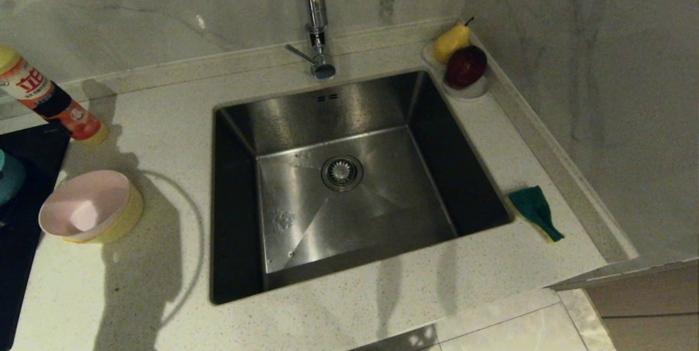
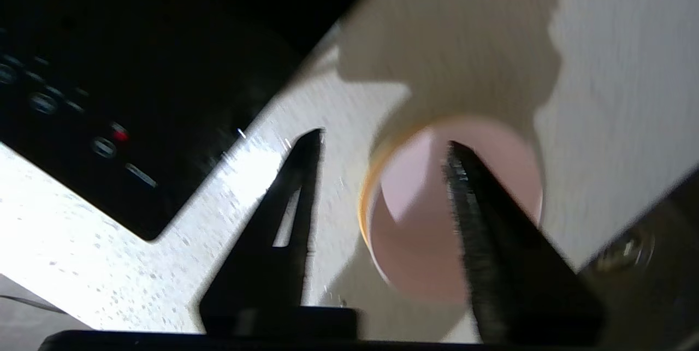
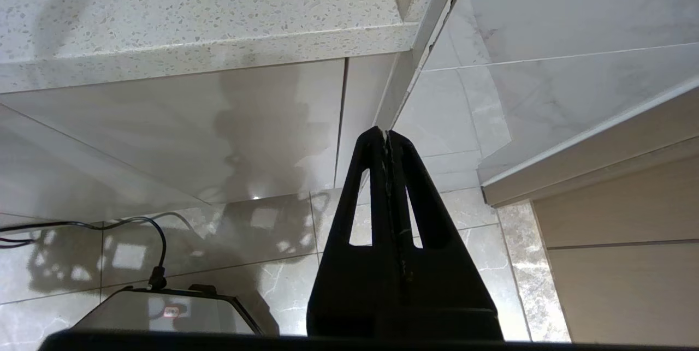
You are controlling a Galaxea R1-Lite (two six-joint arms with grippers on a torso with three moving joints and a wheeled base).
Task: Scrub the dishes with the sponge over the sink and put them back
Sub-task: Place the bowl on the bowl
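1. pink bowl [image 1: 84, 209] nested in the yellow bowl [image 1: 123, 219] – the stack sits tilted on the counter [image 1: 164, 138] left of the sink [image 1: 349, 176]; blue bowl not identifiable.
2. sponge [image 1: 534, 210], green side up, lies on the counter at the sink's right edge, well apart from the bowls.
3. left gripper [image 2: 382, 141] above the bowls, fingers spread, holding nothing – one fingertip over the pink interior, the other over bare counter; blurred.
4. right gripper [image 3: 386, 134] parked low below the counter edge, fingers pressed together, empty.
5. detergent bottle [image 1: 49, 97] stands behind the bowls; saucer [image 1: 469, 90] with pear [image 1: 451, 41] and apple [image 1: 466, 66] at the sink's far right corner; tap [image 1: 317, 18] behind the sink.
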